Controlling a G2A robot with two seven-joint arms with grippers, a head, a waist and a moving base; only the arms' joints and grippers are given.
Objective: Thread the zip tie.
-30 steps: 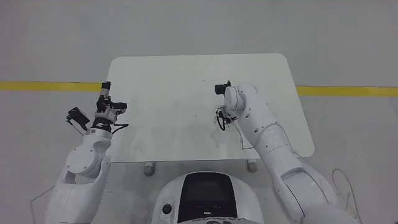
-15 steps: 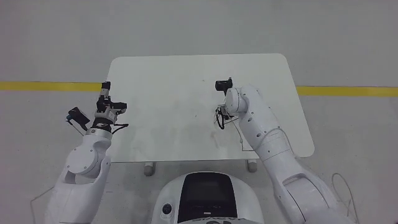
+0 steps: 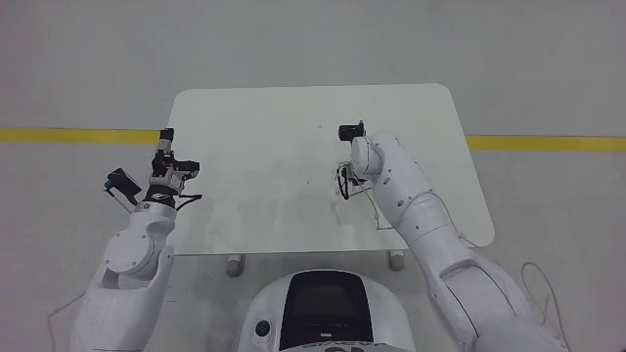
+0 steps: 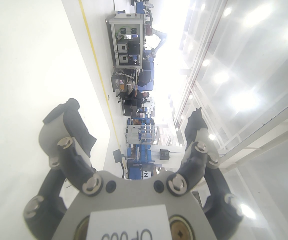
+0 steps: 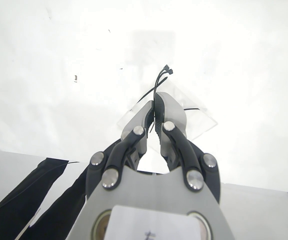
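My right gripper (image 5: pixel 156 96) is shut on thin black zip ties (image 5: pixel 161 77). Two small heads stick out just past the fingertips. It hangs over a clear square plate (image 5: pixel 203 123) lying on the white table (image 5: pixel 59 51). Another black zip tie (image 5: pixel 191 109) lies on that plate. From above, the right gripper (image 3: pixel 344 181) is near the table's middle, mostly hidden under its wrist. My left gripper (image 3: pixel 178 152) is at the table's left edge. In its own view the left gripper (image 4: pixel 134 108) stands open, holds nothing and points out into the room.
The white table (image 3: pixel 254 117) is bare apart from the plate. Grey floor with yellow lines (image 3: pixel 78 135) surrounds it.
The right wrist has shifted slightly toward the table's far side with the zip ties still held. The left arm has stayed put.
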